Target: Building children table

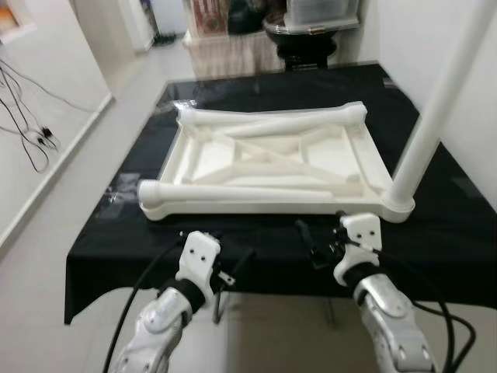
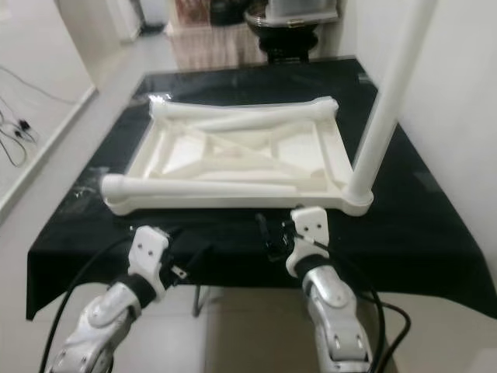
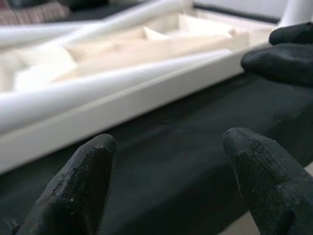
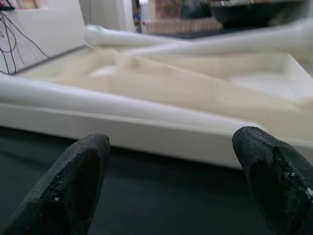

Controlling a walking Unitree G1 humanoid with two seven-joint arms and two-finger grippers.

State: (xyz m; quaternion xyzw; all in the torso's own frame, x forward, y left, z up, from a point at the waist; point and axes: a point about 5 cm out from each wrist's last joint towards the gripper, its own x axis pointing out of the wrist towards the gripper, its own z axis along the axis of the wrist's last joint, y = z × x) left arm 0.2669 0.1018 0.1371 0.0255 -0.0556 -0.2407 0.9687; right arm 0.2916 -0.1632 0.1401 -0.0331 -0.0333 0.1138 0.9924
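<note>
just beyond both open pincers (image 1: 314,237): upturned tabletop (image 1: 264,167).

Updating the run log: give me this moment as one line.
tabletop: upside down on black table | one leg upright, near-right corner | loose legs lying in it | left gripper: open, empty | right gripper: open, empty

The upright leg (image 1: 435,116) runs out past the top edge, so I cannot see its upper end; my left wrist view cuts my own fingers (image 3: 73,191) off at the bottom edge; the tabletop (image 4: 161,83) is soft and blurred close up; the bench (image 1: 458,233) runs off the right edge; the shelf clutter (image 1: 233,19) is too blurred to identify.
</note>
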